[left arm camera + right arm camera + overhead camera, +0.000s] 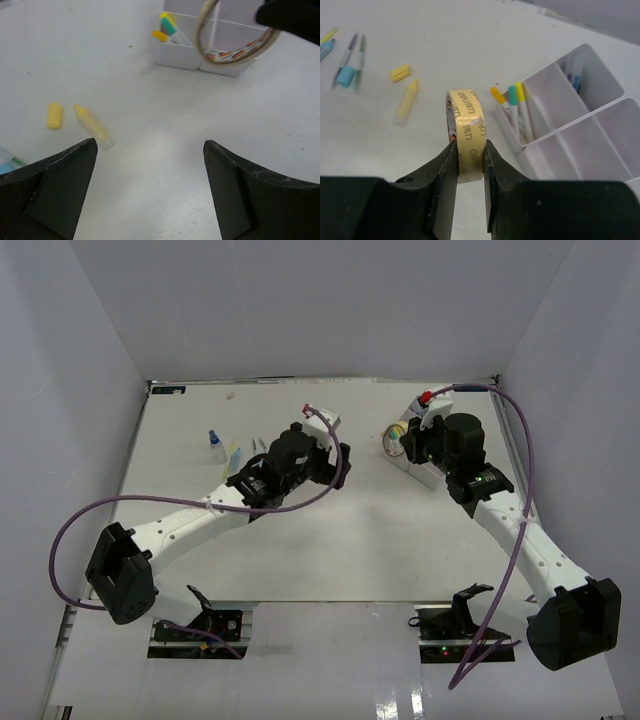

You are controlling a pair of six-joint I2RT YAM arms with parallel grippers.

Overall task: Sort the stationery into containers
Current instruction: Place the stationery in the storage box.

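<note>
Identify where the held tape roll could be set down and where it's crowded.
Free for the tape roll: two penless compartments of the tray, beside three pens; bare table between yellow marker and tray. Crowded: around loose pens and yellow block.

Pens (512, 107) in tray (600, 118); marker (406, 103) beside block (400, 73)

The white table (330, 540) carries a divided tray (570, 125), a yellow block (400, 73) beside a yellow marker (406, 101), loose pens (345, 75) and a small bottle (216, 446).

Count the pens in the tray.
3 clearly: orange-capped pen, teal-capped pen, yellow-capped pen, side by side in one tray compartment. Another compartment holds blurred items, maybe more.
</note>
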